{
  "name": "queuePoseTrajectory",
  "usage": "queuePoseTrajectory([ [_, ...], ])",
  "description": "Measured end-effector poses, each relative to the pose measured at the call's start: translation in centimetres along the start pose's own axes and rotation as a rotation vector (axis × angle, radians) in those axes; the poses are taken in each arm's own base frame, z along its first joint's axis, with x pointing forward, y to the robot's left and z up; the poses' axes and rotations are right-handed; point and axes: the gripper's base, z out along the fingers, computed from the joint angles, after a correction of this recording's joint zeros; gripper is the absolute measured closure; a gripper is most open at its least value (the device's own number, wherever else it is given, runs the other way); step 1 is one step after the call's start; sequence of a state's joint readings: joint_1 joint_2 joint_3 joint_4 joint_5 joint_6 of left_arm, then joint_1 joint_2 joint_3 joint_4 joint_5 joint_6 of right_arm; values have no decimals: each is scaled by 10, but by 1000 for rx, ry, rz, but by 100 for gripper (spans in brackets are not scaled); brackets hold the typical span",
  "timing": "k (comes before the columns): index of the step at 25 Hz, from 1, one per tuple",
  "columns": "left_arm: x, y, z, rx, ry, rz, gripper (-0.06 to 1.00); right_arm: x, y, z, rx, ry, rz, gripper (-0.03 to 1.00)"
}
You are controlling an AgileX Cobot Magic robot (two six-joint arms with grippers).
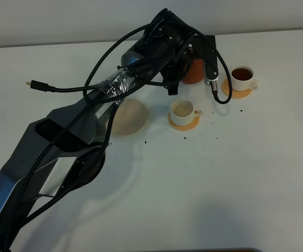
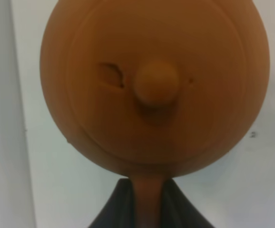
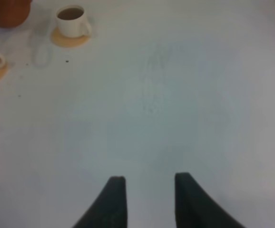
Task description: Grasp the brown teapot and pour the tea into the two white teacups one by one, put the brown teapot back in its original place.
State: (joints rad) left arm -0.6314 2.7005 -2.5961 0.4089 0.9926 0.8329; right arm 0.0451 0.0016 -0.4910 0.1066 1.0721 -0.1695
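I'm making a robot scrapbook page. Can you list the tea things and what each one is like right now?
teapot: brown teapot, held by its handle in the left gripper, off its coaster
far teacup: dark tea inside
near teacup: pale inside, looks unfilled
beige coaster: bare
right gripper: open, holding nothing

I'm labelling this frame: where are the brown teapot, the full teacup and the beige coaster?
brown teapot (image 2: 155,85): left wrist view, on its lid knob.
full teacup (image 1: 241,73): exterior high view, on the tea surface.
beige coaster (image 1: 133,116): exterior high view, on its bare top.
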Motion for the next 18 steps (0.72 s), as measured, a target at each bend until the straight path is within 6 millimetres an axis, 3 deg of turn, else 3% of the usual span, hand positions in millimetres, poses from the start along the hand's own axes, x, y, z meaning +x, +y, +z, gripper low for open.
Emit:
queuePoseTrajectory([
  [18,-8,-13,0,177,-121,-156,83,0,0,0,0,0,0,73],
])
